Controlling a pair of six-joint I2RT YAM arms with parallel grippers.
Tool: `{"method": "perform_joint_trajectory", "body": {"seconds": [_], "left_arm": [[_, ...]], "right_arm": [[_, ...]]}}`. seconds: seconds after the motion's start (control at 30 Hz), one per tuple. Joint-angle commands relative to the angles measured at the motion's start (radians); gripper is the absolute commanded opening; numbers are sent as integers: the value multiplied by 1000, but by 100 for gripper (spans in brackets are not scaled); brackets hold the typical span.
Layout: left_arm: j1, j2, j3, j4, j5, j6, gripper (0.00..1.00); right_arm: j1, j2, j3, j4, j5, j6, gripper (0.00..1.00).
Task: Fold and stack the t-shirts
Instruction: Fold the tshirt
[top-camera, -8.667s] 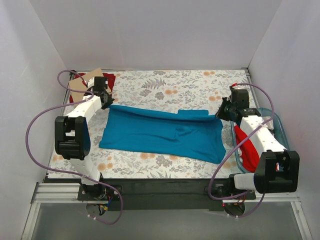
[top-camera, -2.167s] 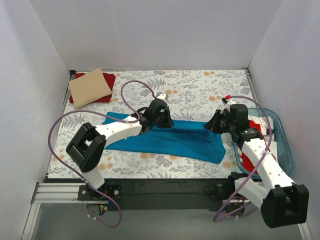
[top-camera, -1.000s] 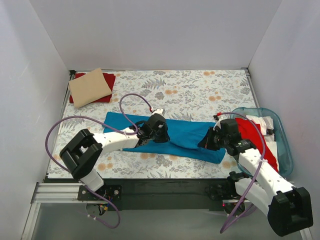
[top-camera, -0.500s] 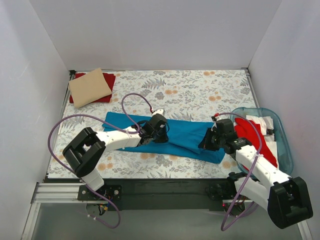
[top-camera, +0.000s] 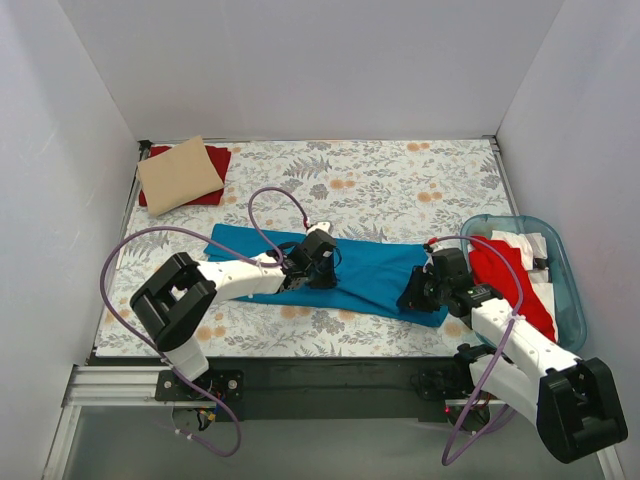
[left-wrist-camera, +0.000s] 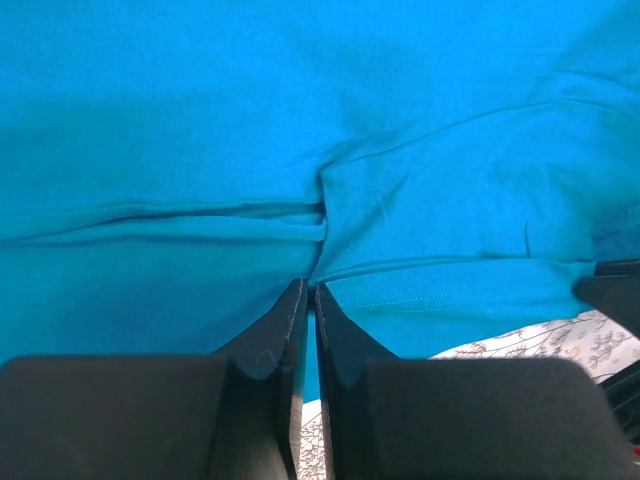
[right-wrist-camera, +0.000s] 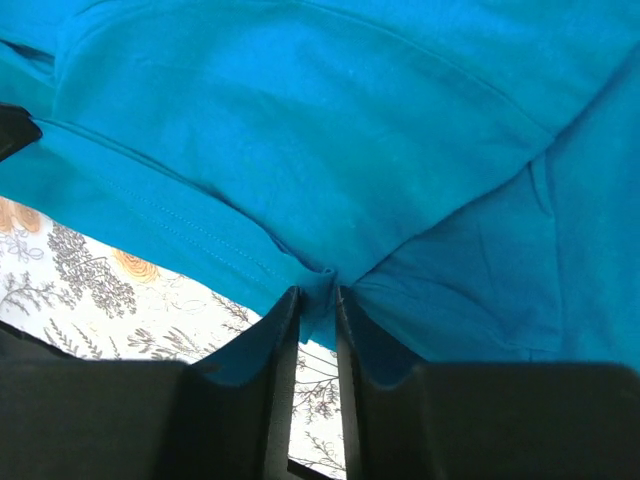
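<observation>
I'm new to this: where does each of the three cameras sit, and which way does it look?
Top external: fixed above and behind, looking down on the floral table cloth; left arm and right arm show whole.
Left wrist: on the left arm, looking past the left gripper at the teal t-shirt; only its two dark fingers show.
Right wrist: likewise on the right arm, past the right gripper at that shirt's edge.
Shared: all three see the teal t-shirt.

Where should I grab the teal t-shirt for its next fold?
Likely the right short end of the teal-blue cloth t-shirt, both corners, coming from the right: it lies flat as a long left-to-right band, so that end can swing over leftward.
</observation>
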Motion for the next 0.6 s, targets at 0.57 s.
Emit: {"method": "perform_joint_trajectory", "body": {"seconds": [0.57], "left_arm": [[132, -150, 113, -424, -308, 33, 23]], "right_arm": [[27, 72, 228, -55, 89, -40, 53]]}}
